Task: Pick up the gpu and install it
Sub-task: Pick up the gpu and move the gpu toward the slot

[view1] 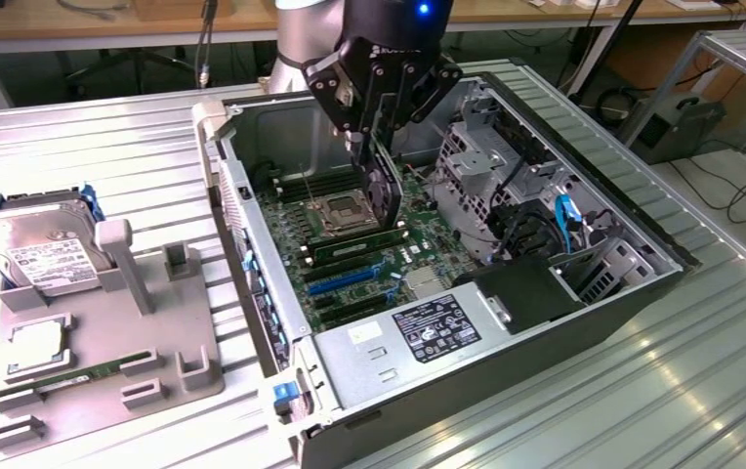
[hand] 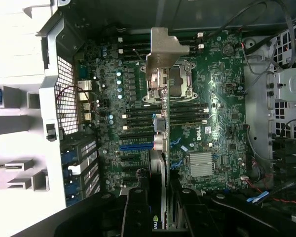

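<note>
gpu [view1: 381,191] is up in the air, upper centre of the exterior frame, pinched by the gripper [view1: 377,145]. Fingers [view1: 357,112] are narrow, clamped on the card's top end, so it hangs upright w/ its long side pointing down into the open pc case [view1: 582,322].

On the wrist cam the gpu [hand: 160,163] shows edge-on between the two black fingers [hand: 138,212]. Its silver bracket [hand: 164,49] is at the far end, covering part of the cpu socket [hand: 183,79].

In the exterior view the lower end sits close over the motherboard [view1: 288,223], right beside the cpu socket [view1: 345,213]. Can't tell if it's touching tbh. Blue slots [view1: 347,278] are further down, frame centre, and the card isn't in any of them.

Left side of the frame: hard drive [view1: 28,249] standing in a grey holder tray [view1: 126,362] on the ribbed metal desk [view1: 112,137], well apart from the case.
</note>
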Tool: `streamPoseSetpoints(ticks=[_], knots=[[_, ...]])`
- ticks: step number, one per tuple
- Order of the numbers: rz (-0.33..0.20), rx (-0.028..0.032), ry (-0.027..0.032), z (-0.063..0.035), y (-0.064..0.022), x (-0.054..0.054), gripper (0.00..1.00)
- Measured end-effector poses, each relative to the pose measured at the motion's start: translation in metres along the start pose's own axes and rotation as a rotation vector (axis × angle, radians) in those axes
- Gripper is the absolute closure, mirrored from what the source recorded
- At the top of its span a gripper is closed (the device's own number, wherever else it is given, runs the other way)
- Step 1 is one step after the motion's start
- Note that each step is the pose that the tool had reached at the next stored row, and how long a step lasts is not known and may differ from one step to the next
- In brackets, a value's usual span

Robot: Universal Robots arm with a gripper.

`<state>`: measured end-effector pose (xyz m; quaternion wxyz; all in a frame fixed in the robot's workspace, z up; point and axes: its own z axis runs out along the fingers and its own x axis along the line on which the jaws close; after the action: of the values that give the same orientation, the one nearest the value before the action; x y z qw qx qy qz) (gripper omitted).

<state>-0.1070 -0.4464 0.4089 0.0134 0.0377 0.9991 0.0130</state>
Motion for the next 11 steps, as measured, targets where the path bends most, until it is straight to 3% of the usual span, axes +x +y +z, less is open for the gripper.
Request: streamPoseSetpoints(ticks=[11], knots=[[0.0, 0.0, 0.0, 0.0021, 0.0, 0.0, 0.74]])
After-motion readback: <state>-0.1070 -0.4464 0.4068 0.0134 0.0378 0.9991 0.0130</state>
